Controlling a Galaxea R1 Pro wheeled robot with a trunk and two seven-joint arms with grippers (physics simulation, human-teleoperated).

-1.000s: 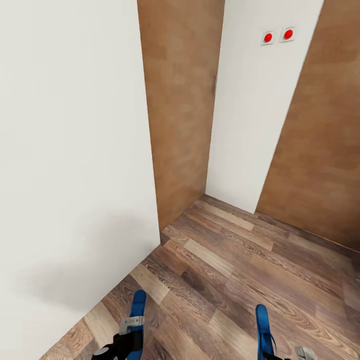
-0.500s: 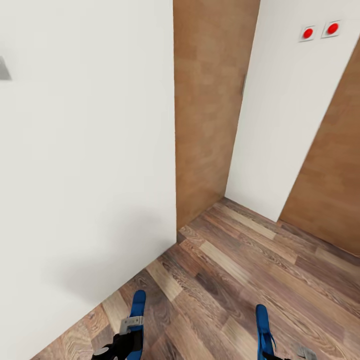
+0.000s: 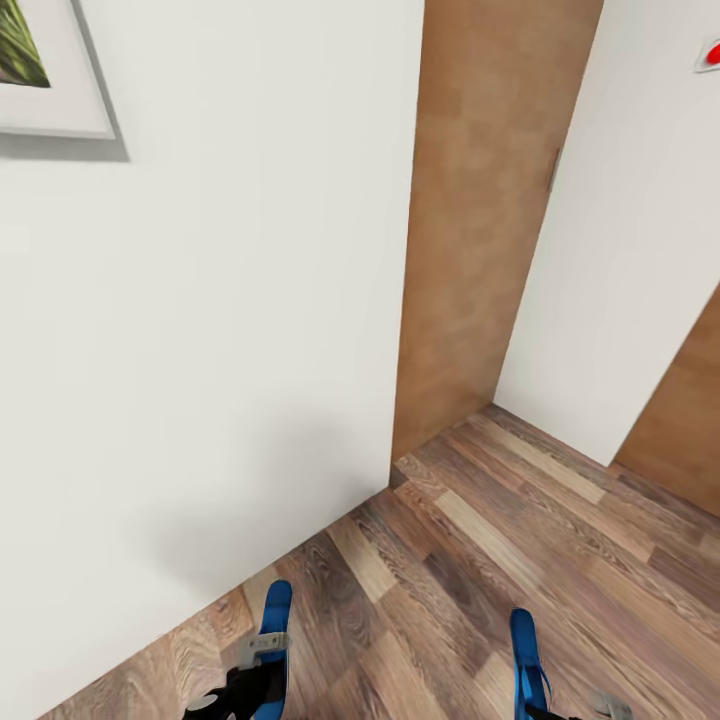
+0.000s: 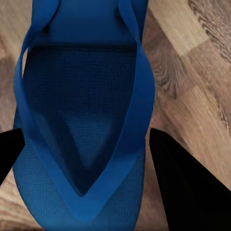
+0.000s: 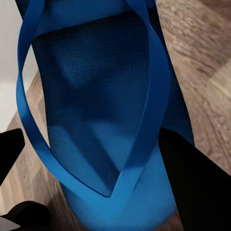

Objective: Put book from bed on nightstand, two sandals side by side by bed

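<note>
Two blue sandals, one per gripper: left sandal (image 3: 274, 640) clamped in left gripper (image 3: 262, 650), right sandal (image 3: 528, 658) clamped in right gripper (image 3: 560, 712), both poking up at bottom of head view over wood floor (image 3: 520, 560). Wrist views close up: left sandal (image 4: 82, 120) with thong straps between dark fingers (image 4: 185, 183), right sandal (image 5: 101, 120) likewise between fingers (image 5: 197, 183), strap detail too small to make out in head view. Head view alone: white wall (image 3: 220, 330), framed picture corner (image 3: 45, 70), wood door panel (image 3: 480, 220), red wall button (image 3: 712, 52).
</note>
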